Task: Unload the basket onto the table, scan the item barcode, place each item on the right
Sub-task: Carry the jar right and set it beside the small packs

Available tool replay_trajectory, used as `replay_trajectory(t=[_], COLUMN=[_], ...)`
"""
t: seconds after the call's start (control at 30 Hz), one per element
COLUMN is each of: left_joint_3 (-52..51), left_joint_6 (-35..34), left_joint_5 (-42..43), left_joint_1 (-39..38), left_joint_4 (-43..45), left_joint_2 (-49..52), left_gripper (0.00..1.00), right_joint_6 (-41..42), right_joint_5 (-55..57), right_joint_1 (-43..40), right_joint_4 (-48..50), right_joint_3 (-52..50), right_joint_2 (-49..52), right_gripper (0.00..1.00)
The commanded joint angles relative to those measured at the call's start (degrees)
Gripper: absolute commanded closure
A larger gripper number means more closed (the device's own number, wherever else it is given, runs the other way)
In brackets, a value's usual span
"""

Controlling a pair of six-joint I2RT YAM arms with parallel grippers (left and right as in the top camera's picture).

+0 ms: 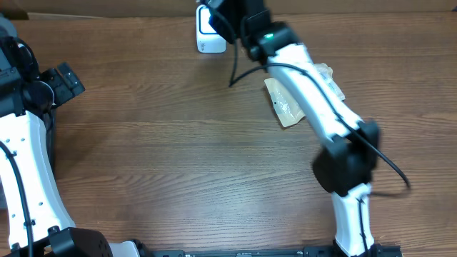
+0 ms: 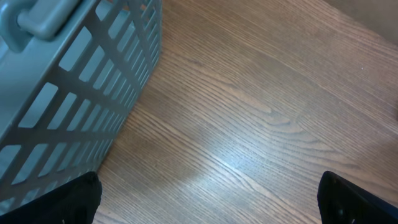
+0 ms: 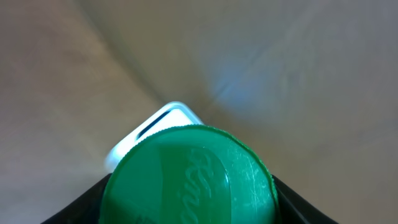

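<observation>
where the right gripper [image 3: 189, 208] clamps, a round lid [image 3: 186, 171] (green plastic) shines.

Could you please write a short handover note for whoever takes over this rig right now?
Left gripper: open, empty, over bare table beside the grey basket.
Right gripper: shut on the green-lidded item, held close to the white scanner at the table's far edge.
Also there: a clear packet, partly hidden by the right arm.
Done: item is in hand at the scanner.
Left: check that the barcode faces the scanner and reads; neither shows here.
</observation>
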Motion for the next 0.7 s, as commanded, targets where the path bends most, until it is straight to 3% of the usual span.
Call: replay_trajectory(t=[0.0,0.13,0.17,0.27,0.5,0.67], left_joint_3=[0.7,0.7,0.7,0.7,0.7,0.7], left_joint_6=[1.0,1.0,1.0,1.0,1.0,1.0], left_joint_5=[-0.1,-0.1,-0.1,-0.1,-0.1,-0.1], left_joint_1=[0.0,0.0,0.0,0.0,0.0,0.0], left_joint_4=[0.1,0.1,0.1,0.1,0.1,0.1], left_joint_2=[0.3,0.3,0.3,0.3,0.3,0.3], left_gripper=[0.00,0.00,0.00,0.00,0.00,0.00], right_joint_6=[13.7,16.0,16.0,16.0,16.0,15.9], right_joint_5=[-13.6,-14.4,-14.6,-14.6,-14.4,-16.5], right_joint_1=[-1.1,-1.5,-1.5,-1.6,-5.9,-13.0], right_joint_4=[-16.8,-37.1,-42.4,-51.8,-42.4,-39.9], right_joint_3=[1.1,1.1,1.0,-2.8,-24.5,-28.8], right_joint_2=[-8.8,-8.9,-8.2,-5.8,-5.3,-5.3], right_gripper=[0.70,0.70,0.75,0.75,0.76,0.75])
